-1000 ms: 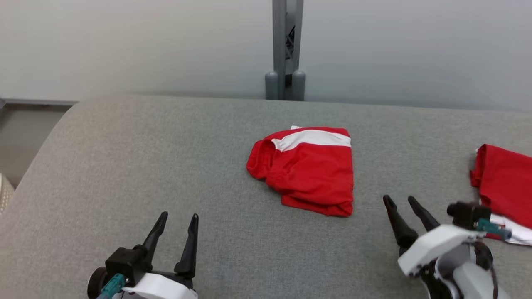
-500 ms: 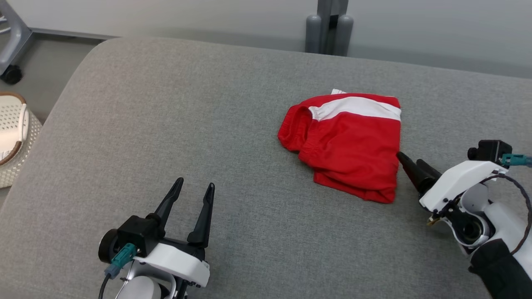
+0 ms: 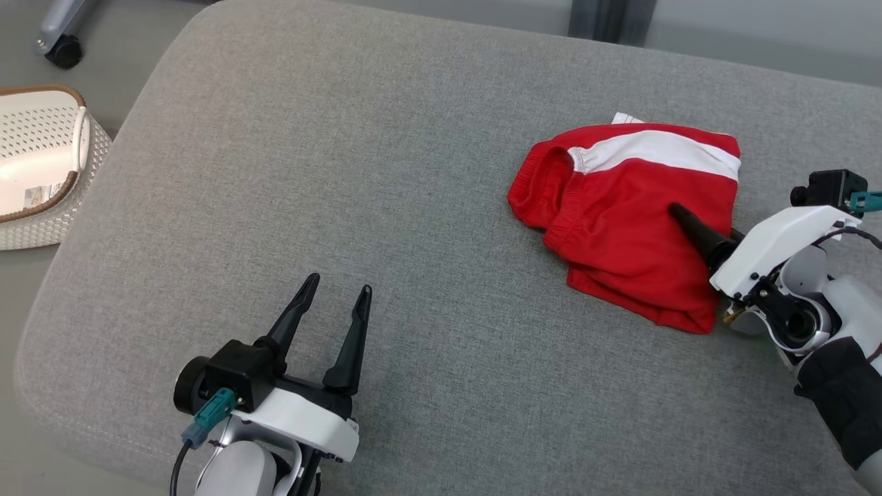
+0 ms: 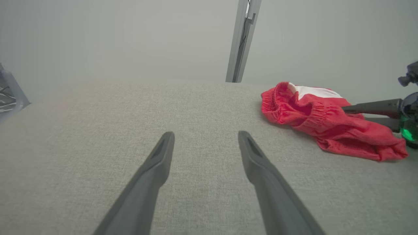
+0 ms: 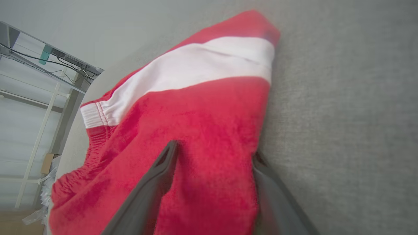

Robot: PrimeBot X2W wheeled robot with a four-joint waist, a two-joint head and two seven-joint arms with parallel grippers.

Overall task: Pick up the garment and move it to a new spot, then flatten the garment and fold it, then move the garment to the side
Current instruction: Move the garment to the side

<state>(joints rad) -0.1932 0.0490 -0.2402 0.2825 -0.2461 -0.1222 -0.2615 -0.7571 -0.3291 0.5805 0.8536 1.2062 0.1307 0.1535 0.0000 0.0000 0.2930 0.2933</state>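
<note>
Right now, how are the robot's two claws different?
The left claw hangs over bare grey cushion, away from the red garment; the right claw straddles the garment's edge. The left claw points up the head view; the right claw points sideways, toward the left. Both are open.

We're counting now: one garment (image 3: 620,220), red with one white band (image 3: 661,148), right of centre in the head view. Grippers, we make it two: the left gripper (image 3: 339,284) by the near edge and the right gripper (image 5: 214,149), two dark fingers (image 4: 153,169) apiece (four in all). Off the left edge, one white basket (image 3: 27,234). Past the far left corner, one black caster (image 3: 63,52). Beyond the far edge, one grey post (image 3: 610,17).
</note>
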